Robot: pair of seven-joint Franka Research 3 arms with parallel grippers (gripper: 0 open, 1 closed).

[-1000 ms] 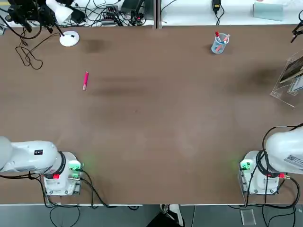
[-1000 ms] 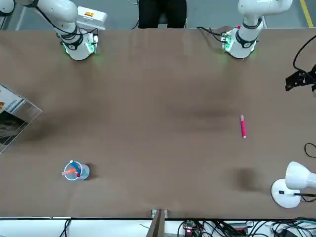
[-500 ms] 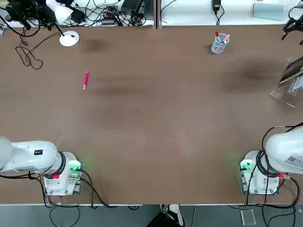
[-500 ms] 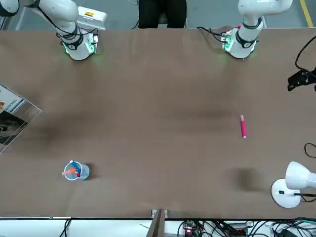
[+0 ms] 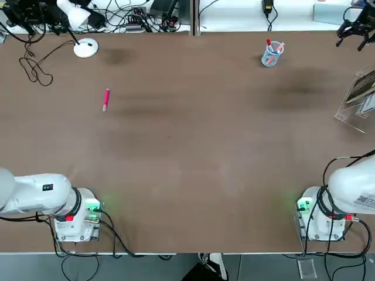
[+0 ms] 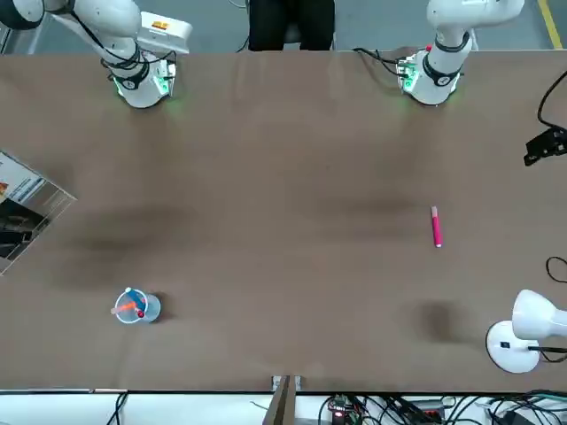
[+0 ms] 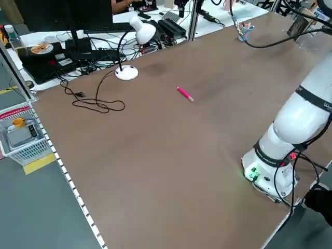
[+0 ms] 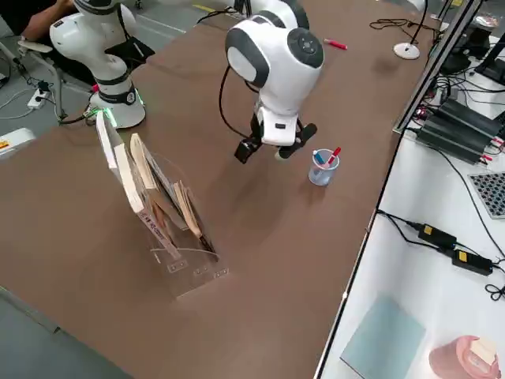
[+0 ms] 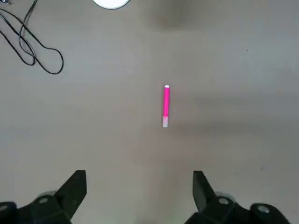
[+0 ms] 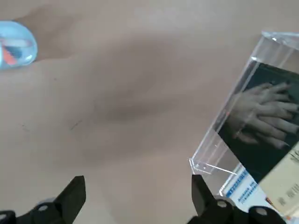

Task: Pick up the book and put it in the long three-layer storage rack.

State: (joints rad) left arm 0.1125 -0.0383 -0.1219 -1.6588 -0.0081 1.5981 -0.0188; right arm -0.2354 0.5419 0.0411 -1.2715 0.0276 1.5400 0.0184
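Observation:
The book (image 10: 264, 123), dark grey with a pale hand on its cover, leans inside the clear storage rack (image 10: 219, 130) among other booklets. That rack (image 5: 353, 108) stands at the table's right edge, at the left in the front view (image 6: 49, 190). My right gripper (image 10: 138, 193) hangs open and empty above the table, off the rack's corner, between the rack and the pen cup (image 8: 322, 167); the top view puts the right gripper (image 5: 351, 26) near the far right corner. My left gripper (image 9: 138, 189) is open high over the far left, above a pink pen (image 9: 165, 106).
A clear cup (image 5: 271, 54) with pens stands near the far edge, right of centre. The pink pen (image 5: 106, 99) lies on the left half. A white desk lamp (image 5: 85, 47) and a looped black cable (image 5: 35, 70) sit at the far left corner.
My right gripper has drifted away from the rack toward the pen cup along the far edge. The left gripper has shifted slightly outward. The book and the rack have stayed still.

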